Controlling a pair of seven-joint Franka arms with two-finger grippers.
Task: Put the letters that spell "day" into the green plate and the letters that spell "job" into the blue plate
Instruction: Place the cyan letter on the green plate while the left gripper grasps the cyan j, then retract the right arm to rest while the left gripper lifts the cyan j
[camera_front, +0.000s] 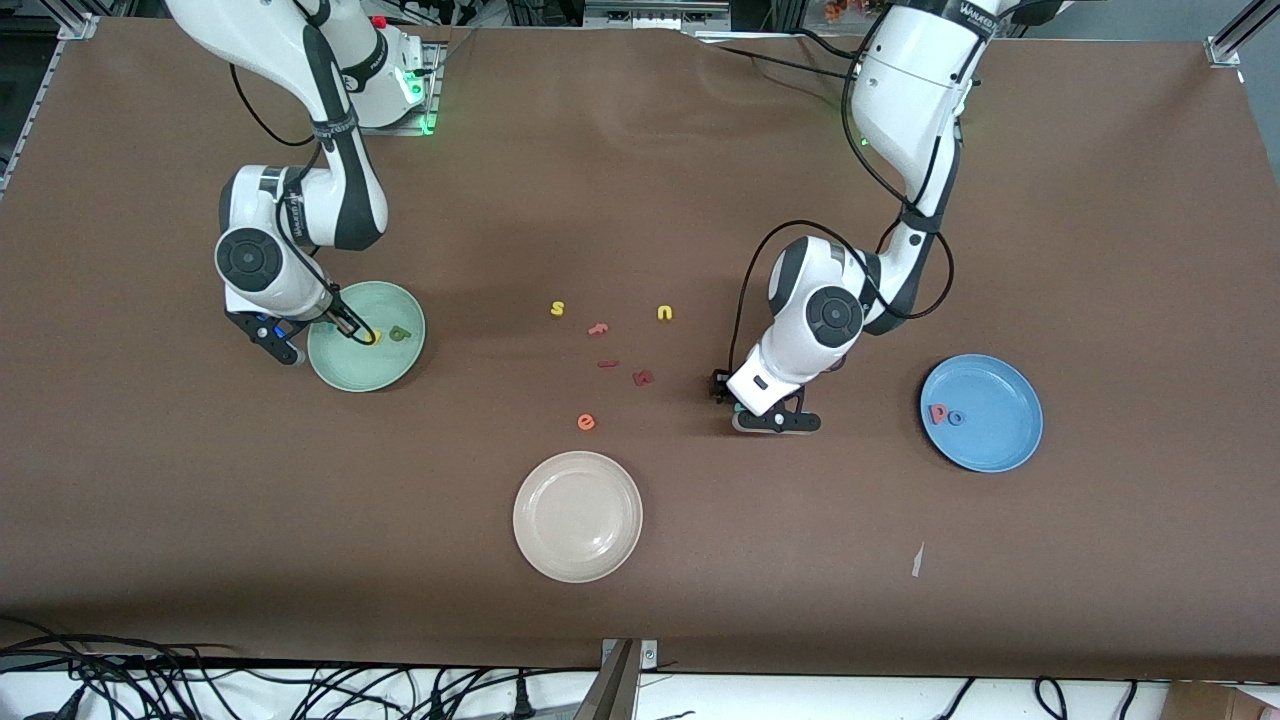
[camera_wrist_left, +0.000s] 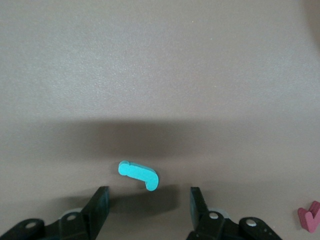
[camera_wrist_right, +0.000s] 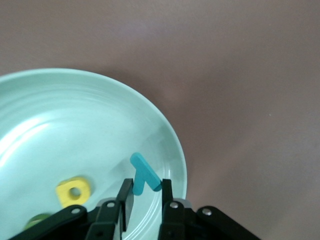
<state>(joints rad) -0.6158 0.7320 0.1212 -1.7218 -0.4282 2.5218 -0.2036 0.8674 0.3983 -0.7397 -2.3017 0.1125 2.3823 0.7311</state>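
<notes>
The right pincer (camera_wrist_right: 146, 197) hangs low over the round pale mint-green plate (camera_front: 345, 372), at the right arm's end of the brown desk (camera_front: 1100, 560), and its two black fingers are letting go of the stem of the small teal foam "y" (camera_wrist_right: 145, 175) just above the plate's inner slope; the jaws look narrow and the letter is between them, but the grip is opening. In that plate lie the yellow foam "a" (camera_wrist_right: 74, 192) and the dark green foam "d" (camera_front: 400, 333). The left pincer (camera_wrist_left: 149, 204) is down at the desk near the middle, jaws apart, with the little teal hooked foam "j" (camera_wrist_left: 139, 174) lying flat on the desk just ahead of the gap and not yet touched. The round bright blue plate (camera_front: 1005, 445), toward the left arm's end, already carries the salmon-red foam "p" (camera_front: 938, 412) and the blue foam ring "o" (camera_front: 956, 418). These letters are probably very light, soft and slightly springy, so they may cling to a finger or skid when nudged. The "j" looks best taken across its straight shank, not the curl, with gentle closing pressure.
</notes>
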